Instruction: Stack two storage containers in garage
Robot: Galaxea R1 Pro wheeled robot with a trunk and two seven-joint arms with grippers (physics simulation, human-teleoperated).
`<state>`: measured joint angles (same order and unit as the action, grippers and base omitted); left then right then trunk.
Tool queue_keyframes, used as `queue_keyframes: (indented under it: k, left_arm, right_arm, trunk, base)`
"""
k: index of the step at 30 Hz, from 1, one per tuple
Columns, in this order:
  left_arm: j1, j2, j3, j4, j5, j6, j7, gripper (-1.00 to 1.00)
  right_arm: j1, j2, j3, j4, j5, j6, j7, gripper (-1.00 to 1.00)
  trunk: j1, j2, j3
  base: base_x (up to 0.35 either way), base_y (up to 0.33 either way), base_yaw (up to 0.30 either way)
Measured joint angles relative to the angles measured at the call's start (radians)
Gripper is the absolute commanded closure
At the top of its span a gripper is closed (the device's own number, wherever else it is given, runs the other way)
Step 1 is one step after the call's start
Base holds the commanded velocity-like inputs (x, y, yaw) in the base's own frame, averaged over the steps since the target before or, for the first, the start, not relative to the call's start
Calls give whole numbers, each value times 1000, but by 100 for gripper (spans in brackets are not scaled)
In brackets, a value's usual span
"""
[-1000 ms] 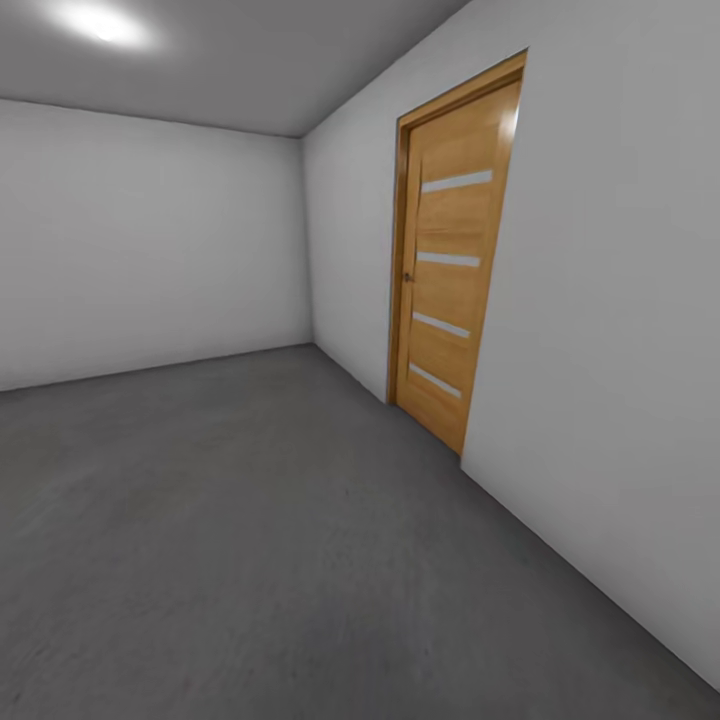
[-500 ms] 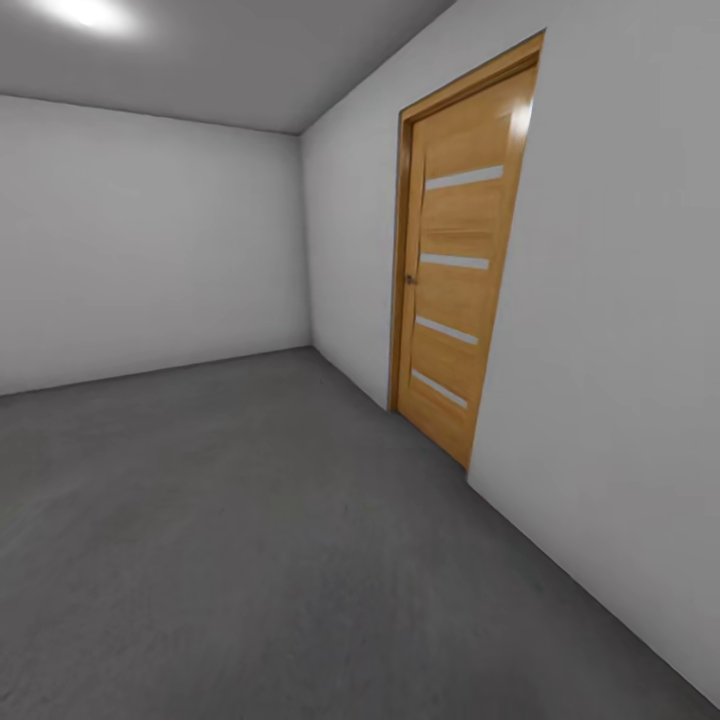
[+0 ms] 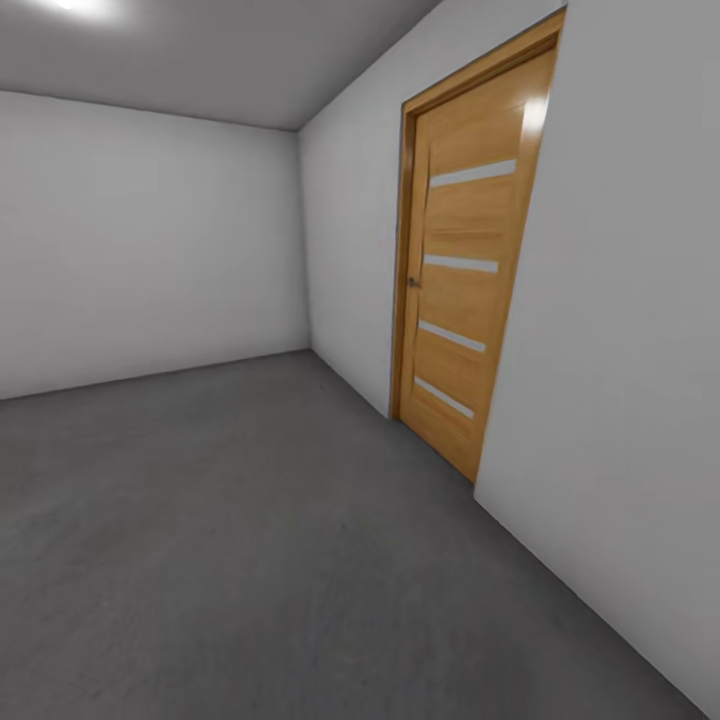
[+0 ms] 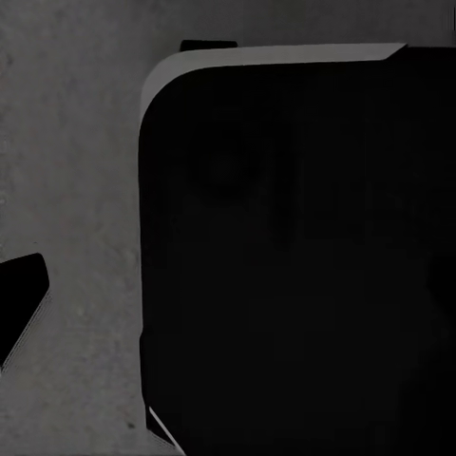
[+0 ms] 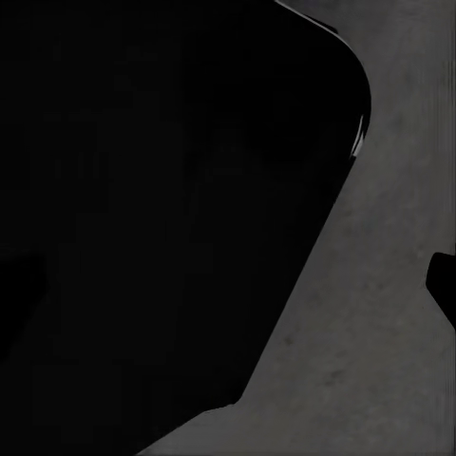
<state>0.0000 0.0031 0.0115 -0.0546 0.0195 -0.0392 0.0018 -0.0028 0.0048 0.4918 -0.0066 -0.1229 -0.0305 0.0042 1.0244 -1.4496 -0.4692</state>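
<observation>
I am in the garage, with its dark grey concrete floor [image 3: 250, 530] spreading ahead between plain white walls. The two storage containers are out of view. In the left wrist view my left gripper [image 4: 228, 294] hangs over the floor [image 4: 76, 190] with one black fingertip [image 4: 19, 304] far out at the frame's edge, so it is open and holds nothing. My right gripper [image 5: 233, 294] is likewise open, one fingertip [image 5: 443, 285] showing over the concrete [image 5: 380, 332].
A shut wooden door [image 3: 465, 280] with pale horizontal strips stands in the right wall [image 3: 620, 400]. The far wall [image 3: 150, 240] meets it at a corner. My own black base [image 4: 304, 256] lies under both wrist cameras.
The whole head view has shifted: the door now looks larger and sits further right, and the ceiling light has slid towards the top left corner. Nothing in the room itself moved.
</observation>
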Motion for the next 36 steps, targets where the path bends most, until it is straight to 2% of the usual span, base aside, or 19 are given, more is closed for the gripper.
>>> queue_keyframes:
  k: [36]
  left_arm:
    - [0,0,0,1,0,0,0,-100]
  right_arm:
    - [0,0,0,0,0,0,0,-100]
  trunk:
    - [0,0,0]
  base:
    - [323,0,0]
